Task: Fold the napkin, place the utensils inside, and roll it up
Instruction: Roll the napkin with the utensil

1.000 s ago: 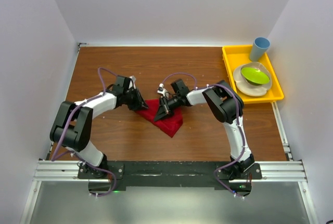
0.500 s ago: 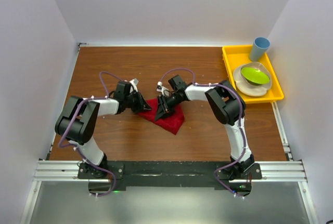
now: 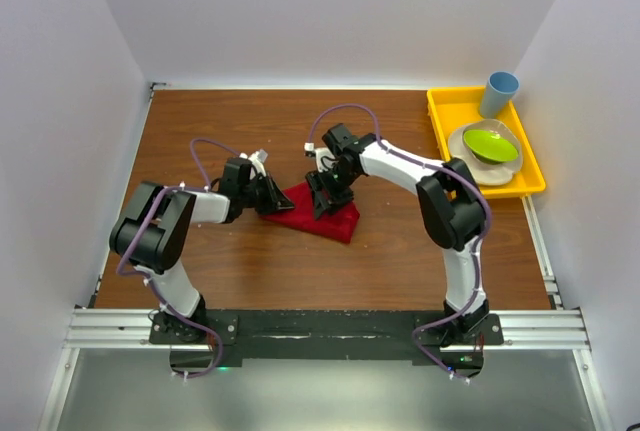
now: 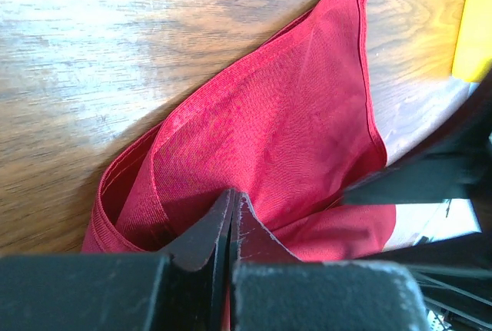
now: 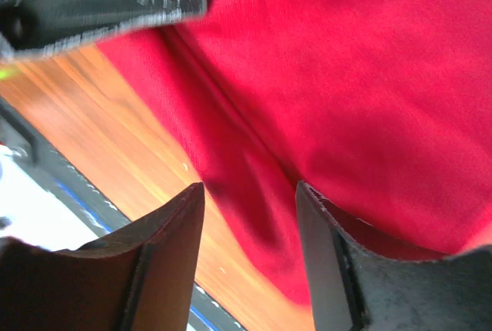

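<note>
Two grippers at one folded napkin

One yellow plastic tray (image 3: 438, 111) at the right edge of the brown wooden table (image 3: 220, 121) holds a white plate (image 3: 476, 173) carrying a lime-green bowl (image 3: 490, 144), plus a light blue cup (image 3: 499, 93) in its far corner. The red cloth napkin (image 3: 335, 221) lies folded mid-table. The left gripper (image 4: 231, 197) is pinched tight on its folded edge. The right gripper (image 5: 250, 193) stands over it, fingers parted, gripping nothing. From above, both tools hide the cloth's far edge.

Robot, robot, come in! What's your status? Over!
Left pincer shut on napkin edge. Right pincer open above napkin. Yellow tray well aside.
</note>
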{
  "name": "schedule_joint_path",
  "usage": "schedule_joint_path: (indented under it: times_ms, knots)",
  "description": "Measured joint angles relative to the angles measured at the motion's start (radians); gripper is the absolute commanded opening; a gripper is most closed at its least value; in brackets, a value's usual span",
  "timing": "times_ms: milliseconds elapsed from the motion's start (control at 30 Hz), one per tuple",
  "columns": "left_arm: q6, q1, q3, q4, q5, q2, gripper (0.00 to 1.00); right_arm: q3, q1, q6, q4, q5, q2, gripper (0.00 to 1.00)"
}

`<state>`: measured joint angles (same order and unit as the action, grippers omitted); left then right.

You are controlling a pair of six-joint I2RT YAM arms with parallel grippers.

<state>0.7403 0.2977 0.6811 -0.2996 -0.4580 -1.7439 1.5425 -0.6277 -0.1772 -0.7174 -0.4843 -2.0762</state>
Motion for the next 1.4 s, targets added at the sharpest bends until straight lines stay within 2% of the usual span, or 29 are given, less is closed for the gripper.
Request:
schedule_joint_path:
  times_ms: [300, 600, 733, 833, 867, 967, 1000, 1033, 1100, 1200, 1233, 1300, 1333, 1400]
  knots:
    - [0.000, 0.000, 0.002, -0.002, -0.002, -0.002, 0.00, -0.125, -0.048, 0.142, -0.045, 0.184, 0.266, 0.61]
    - [0.000, 0.000, 0.016, 0.016, -0.006, -0.008, 0.00, -0.194, -0.082, 0.164, 0.021, 0.222, 0.229, 0.61]
    - [0.000, 0.000, 0.023, 0.030, -0.005, -0.008, 0.00, -0.222, -0.089, 0.168, 0.065, 0.261, 0.200, 0.55]
    - [0.000, 0.000, 0.035, 0.053, -0.002, -0.008, 0.00, -0.253, -0.093, 0.170, 0.091, 0.285, 0.201, 0.40]
    - [0.000, 0.000, 0.038, 0.059, -0.002, -0.008, 0.00, -0.264, -0.094, 0.167, 0.103, 0.289, 0.202, 0.30]
    - [0.000, 0.002, 0.053, 0.088, 0.002, -0.010, 0.00, -0.315, -0.094, 0.141, 0.142, 0.283, 0.222, 0.21]
    - [0.000, 0.002, 0.058, 0.098, 0.003, -0.010, 0.00, -0.336, -0.097, 0.132, 0.159, 0.284, 0.240, 0.09]
    - [-0.001, 0.002, 0.067, 0.112, 0.006, -0.011, 0.00, -0.359, -0.098, 0.123, 0.175, 0.284, 0.257, 0.03]
    - [-0.005, 0.005, 0.089, 0.154, 0.013, -0.012, 0.00, -0.391, -0.098, 0.100, 0.203, 0.281, 0.277, 0.00]
    - [-0.029, 0.008, 0.139, 0.248, 0.042, -0.012, 0.15, -0.403, -0.092, 0.067, 0.227, 0.269, 0.278, 0.00]
    - [-0.041, 0.008, 0.164, 0.293, 0.063, -0.012, 0.28, -0.410, -0.086, 0.055, 0.239, 0.256, 0.278, 0.00]
    - [-0.061, 0.008, 0.222, 0.386, 0.119, -0.011, 0.40, -0.429, -0.072, 0.024, 0.272, 0.220, 0.278, 0.00]
    - [-0.072, 0.007, 0.248, 0.428, 0.139, -0.006, 0.56, -0.438, -0.063, 0.007, 0.289, 0.195, 0.277, 0.00]
    - [-0.074, 0.005, 0.306, 0.527, 0.197, 0.011, 0.67, -0.447, -0.046, -0.024, 0.315, 0.147, 0.268, 0.00]
